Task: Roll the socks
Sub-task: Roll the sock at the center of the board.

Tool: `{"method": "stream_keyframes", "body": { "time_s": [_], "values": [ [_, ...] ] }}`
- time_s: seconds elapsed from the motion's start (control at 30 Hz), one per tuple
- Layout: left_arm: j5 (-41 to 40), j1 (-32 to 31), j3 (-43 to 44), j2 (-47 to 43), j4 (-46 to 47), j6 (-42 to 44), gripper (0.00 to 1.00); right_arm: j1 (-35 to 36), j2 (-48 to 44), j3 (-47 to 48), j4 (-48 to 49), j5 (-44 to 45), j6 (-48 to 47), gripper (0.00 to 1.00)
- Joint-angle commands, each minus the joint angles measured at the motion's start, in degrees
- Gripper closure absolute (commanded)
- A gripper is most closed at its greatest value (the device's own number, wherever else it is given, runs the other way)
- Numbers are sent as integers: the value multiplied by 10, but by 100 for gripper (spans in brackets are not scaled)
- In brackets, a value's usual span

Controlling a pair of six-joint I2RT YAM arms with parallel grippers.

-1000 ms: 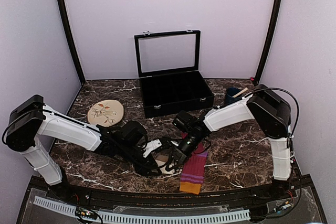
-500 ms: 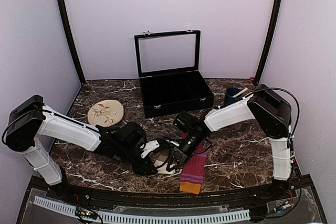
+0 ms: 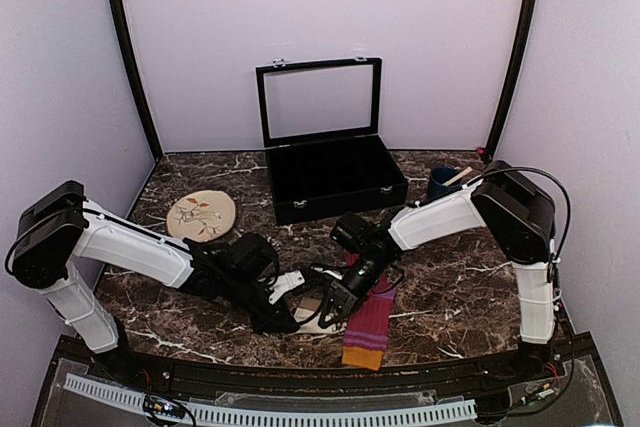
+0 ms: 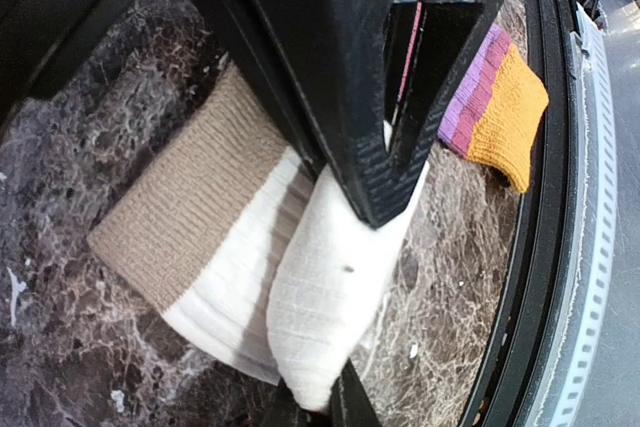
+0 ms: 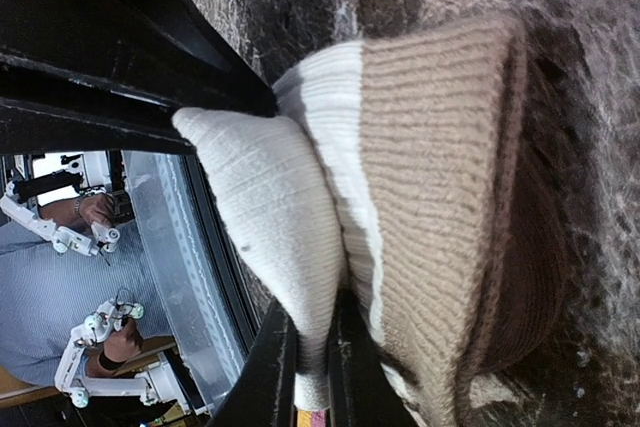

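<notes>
The cream sock with brown bands lies partly folded near the table's front edge, between both grippers. My left gripper is shut on a raised white fold of the cream sock. Opposite it, my right gripper is shut on the same fold of this sock. From above, the left gripper and right gripper almost meet over it. The magenta-purple striped sock with its orange cuff lies flat just right of them.
An open black case with a glass lid stands at the back centre. A round beige floral disc lies at the left. A small blue container sits at the back right. The table's black front rail runs close by the socks.
My left gripper's jaws have closed from open onto the white fold of the cream sock. The right gripper has kept its grip and hardly moved.
</notes>
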Motion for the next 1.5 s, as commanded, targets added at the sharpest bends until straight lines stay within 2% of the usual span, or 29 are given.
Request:
{"method": "stream_keyframes", "body": {
  "time_s": [0.0,0.23,0.47,0.87,1.13,1.47],
  "values": [
    [24,-1,9,15,-24,-1,100,-3,4,7,-33,47,-4,100],
    [56,3,31,48,-41,-69,100,-3,-23,-8,-17,97,3,76],
    [128,23,47,79,-48,-138,100,-4,-44,-31,19,114,11,67],
    [222,100,23,66,-25,-206,100,-19,-70,-73,48,145,13,62],
    [278,104,30,114,-1,-222,100,-19,-102,-87,61,177,0,61],
    [326,112,57,132,-6,-198,100,-18,-183,-133,100,265,-16,60]
  ]
}}
